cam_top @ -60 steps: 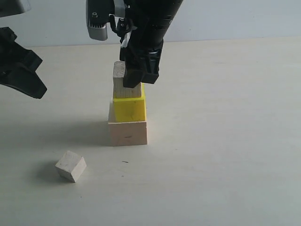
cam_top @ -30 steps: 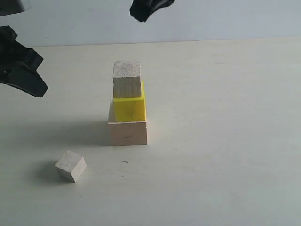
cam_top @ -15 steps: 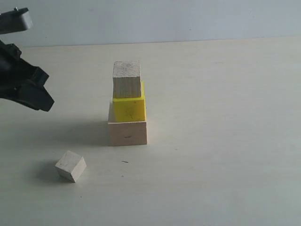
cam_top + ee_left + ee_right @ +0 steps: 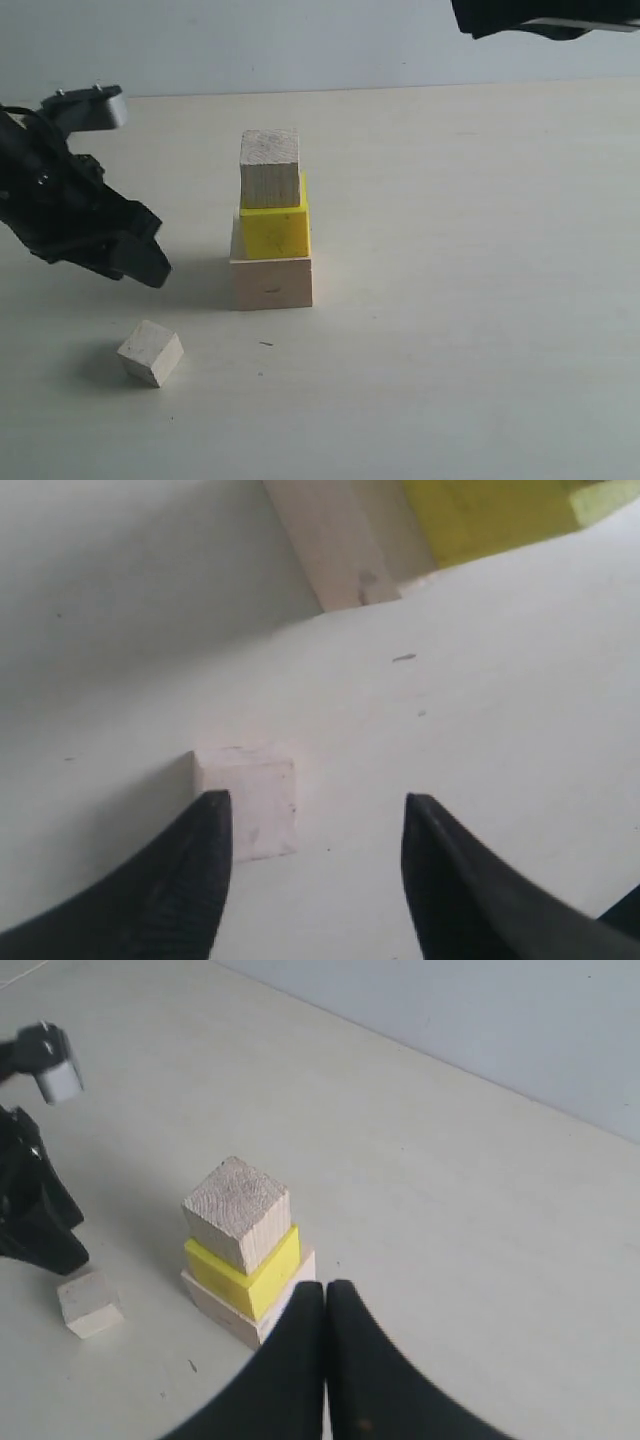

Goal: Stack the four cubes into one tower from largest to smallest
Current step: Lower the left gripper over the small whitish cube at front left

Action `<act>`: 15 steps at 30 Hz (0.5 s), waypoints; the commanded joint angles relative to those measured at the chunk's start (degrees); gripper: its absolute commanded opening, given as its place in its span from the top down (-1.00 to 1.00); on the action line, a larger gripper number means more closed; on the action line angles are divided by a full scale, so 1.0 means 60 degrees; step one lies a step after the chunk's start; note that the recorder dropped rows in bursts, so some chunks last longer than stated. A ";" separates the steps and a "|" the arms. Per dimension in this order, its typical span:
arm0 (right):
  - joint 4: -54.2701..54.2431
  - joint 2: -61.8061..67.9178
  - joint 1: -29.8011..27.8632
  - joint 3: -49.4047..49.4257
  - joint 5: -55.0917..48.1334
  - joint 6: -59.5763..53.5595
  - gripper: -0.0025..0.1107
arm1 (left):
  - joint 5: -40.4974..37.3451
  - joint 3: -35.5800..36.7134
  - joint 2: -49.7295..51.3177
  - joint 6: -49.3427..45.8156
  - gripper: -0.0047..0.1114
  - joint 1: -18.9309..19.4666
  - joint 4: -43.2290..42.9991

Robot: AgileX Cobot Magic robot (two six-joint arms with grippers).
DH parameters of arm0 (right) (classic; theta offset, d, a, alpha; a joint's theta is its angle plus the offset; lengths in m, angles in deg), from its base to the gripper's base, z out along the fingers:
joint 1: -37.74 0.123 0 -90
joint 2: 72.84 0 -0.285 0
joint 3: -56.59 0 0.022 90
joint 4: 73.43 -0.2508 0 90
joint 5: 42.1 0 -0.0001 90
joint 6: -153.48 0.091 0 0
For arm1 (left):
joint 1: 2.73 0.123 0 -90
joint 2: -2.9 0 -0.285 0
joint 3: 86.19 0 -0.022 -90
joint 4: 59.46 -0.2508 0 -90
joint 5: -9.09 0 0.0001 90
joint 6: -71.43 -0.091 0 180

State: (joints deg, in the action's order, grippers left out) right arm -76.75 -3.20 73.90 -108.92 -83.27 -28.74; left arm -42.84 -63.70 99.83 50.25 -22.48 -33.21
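Three cubes stand in a column on the table: the large pale wooden cube (image 4: 271, 282) at the bottom, the yellow cube (image 4: 275, 230) on it, and the tan wooden cube (image 4: 270, 168) on top. The smallest whitish cube (image 4: 151, 352) lies alone on the table, front left of the column. My left gripper (image 4: 135, 255) hangs open above and behind that cube; in the left wrist view the whitish cube (image 4: 248, 800) sits beside one fingertip (image 4: 200, 850). My right gripper (image 4: 326, 1295) is shut on nothing, high above the table, and only part of it shows at the exterior view's top right.
The pale tabletop (image 4: 470, 300) stretches wide around the column, with a light wall behind it. A tiny dark speck (image 4: 265, 344) lies in front of the large cube.
My right gripper let go of the tan cube, rose and pulled away to the upper right. My left gripper moved right and down toward the whitish cube.
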 commanded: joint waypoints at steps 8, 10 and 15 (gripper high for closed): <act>0.0061 -0.1099 -0.0052 0.0024 -0.0746 0.0050 0.96 | 0.0137 0.0014 0.0900 0.1814 0.03 -0.0745 -0.1870; 0.0061 -0.1257 -0.0052 0.0024 -0.0790 0.0050 0.96 | 0.0137 0.0014 0.0900 0.1814 0.03 -0.0745 -0.1853; 0.0081 -0.1493 -0.0052 0.0024 -0.0790 0.0050 0.96 | 0.0237 0.0014 0.0906 0.1639 -0.10 -0.0837 -0.1866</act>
State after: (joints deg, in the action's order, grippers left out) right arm -76.75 -11.44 73.90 -108.92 -88.07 -28.60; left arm -42.43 -63.70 105.33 60.51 -27.04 -44.29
